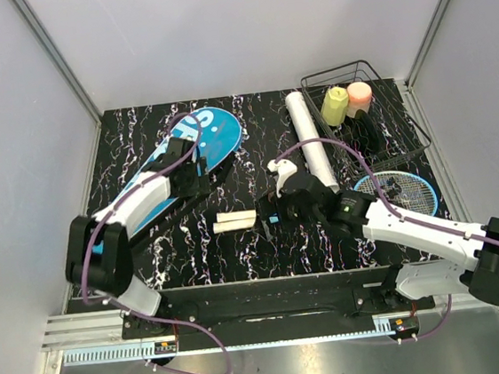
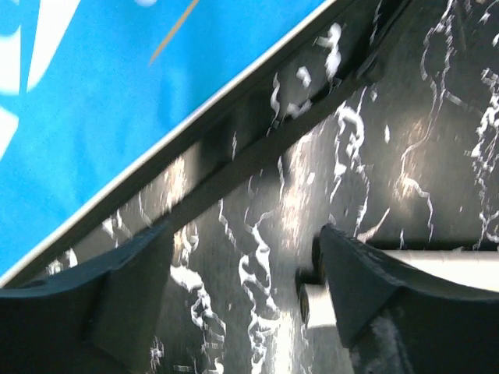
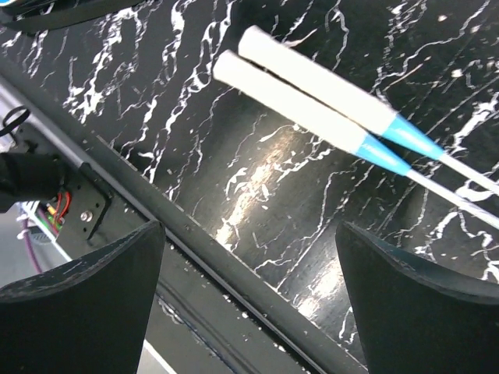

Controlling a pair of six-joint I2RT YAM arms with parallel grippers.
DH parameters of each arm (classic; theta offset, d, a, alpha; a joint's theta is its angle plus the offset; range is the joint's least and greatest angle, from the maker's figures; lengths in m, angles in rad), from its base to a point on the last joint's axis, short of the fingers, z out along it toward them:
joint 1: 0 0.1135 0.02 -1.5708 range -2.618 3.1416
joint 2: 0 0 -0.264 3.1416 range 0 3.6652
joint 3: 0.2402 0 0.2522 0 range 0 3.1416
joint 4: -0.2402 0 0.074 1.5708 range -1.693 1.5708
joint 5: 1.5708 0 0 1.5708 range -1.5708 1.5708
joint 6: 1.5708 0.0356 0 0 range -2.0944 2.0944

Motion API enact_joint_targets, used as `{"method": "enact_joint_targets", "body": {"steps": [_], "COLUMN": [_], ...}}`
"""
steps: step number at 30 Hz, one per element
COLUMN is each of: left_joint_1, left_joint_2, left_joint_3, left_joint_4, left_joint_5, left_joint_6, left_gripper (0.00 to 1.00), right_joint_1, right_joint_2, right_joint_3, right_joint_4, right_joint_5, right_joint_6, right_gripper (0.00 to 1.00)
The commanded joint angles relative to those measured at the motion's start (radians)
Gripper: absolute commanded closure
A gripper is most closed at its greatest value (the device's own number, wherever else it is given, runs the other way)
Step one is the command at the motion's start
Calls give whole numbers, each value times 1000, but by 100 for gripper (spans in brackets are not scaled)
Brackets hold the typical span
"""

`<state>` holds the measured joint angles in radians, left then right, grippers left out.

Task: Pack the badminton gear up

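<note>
The blue racket-shaped cover (image 1: 213,135) lies flat at the table's back left and fills the upper left of the left wrist view (image 2: 101,101). My left gripper (image 1: 198,176) is open and empty over the cover's near edge (image 2: 242,288). Two rackets lie side by side: their white handles (image 1: 235,220) are at the middle front, and their blue-framed heads (image 1: 415,186) are at the right, partly under my right arm. My right gripper (image 1: 269,219) is open and empty just right of the handles (image 3: 312,93), well above the table (image 3: 249,296). The long white tube (image 1: 309,138) lies at the back centre. I cannot make out any shuttlecocks.
A black wire basket (image 1: 404,126) stands at the back right with a yellow bottle (image 1: 335,105) and a pink bottle (image 1: 359,95) in it. The table's front rail (image 3: 195,234) runs between my right fingers. Grey walls close in the sides and back.
</note>
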<state>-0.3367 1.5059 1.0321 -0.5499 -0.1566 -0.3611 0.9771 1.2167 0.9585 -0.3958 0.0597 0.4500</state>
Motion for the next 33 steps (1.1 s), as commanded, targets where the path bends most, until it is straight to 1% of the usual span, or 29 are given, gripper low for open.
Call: {"method": "enact_joint_targets", "body": {"steps": [1, 2, 3, 5, 7, 8, 9, 11, 12, 15, 16, 19, 25, 28, 29, 31, 32, 33], "left_joint_1": [4, 5, 5, 8, 11, 14, 16, 16, 15, 11, 10, 5, -19, -28, -30, -38, -41, -45], "left_joint_2": [140, 158, 189, 214, 241, 249, 267, 286, 306, 338, 341, 352, 408, 428, 428, 430, 422, 416], "left_joint_3": [157, 173, 202, 224, 246, 250, 261, 266, 267, 287, 286, 281, 290, 287, 281, 278, 273, 269], "left_joint_4": [8, 8, 4, -2, -2, 1, 7, 31, 42, 51, 70, 111, 140, 143, 145, 146, 146, 145], "left_joint_5": [43, 54, 58, 83, 98, 141, 150, 230, 232, 201, 189, 169, 161, 158, 158, 124, 115, 105], "left_joint_6": [77, 88, 96, 126, 140, 145, 143, 131, 120, 105, 102, 77, 50, 33, 30, 22, 21, 17], "left_gripper": [28, 32, 33, 33, 28, 26, 23, 21, 21, 27, 31, 33, 35, 41, 45, 51, 59, 65], "right_joint_1": [-5, -6, -6, -6, -8, -8, -8, -8, -9, -14, -15, -20, -28, -41, -46, -66, -74, -84], "right_joint_2": [-60, -69, -75, -95, -114, -117, -120, -118, -112, -103, -102, -103, -72, -46, -34, -22, -13, -6], "right_joint_3": [-64, -79, -90, -112, -122, -124, -125, -121, -113, -93, -92, -90, -84, -60, -47, -40, -32, -30], "right_joint_4": [87, 89, 92, 94, 98, 101, 104, 118, 120, 117, 117, 118, 117, 80, 71, 51, 49, 45], "right_joint_5": [-126, -123, -118, -92, -71, -64, -40, -25, -18, -9, -8, 6, -4, 12, 14, 17, 12, 6], "right_joint_6": [39, 48, 58, 81, 98, 101, 102, 96, 90, 69, 64, 58, 33, 7, 1, -4, -1, 4], "right_gripper": [0, 0, 0, 0, 0, 0, 0, 0, 0, 0, 0, 0, 0, 0, 0, 0, 0, 0]}}
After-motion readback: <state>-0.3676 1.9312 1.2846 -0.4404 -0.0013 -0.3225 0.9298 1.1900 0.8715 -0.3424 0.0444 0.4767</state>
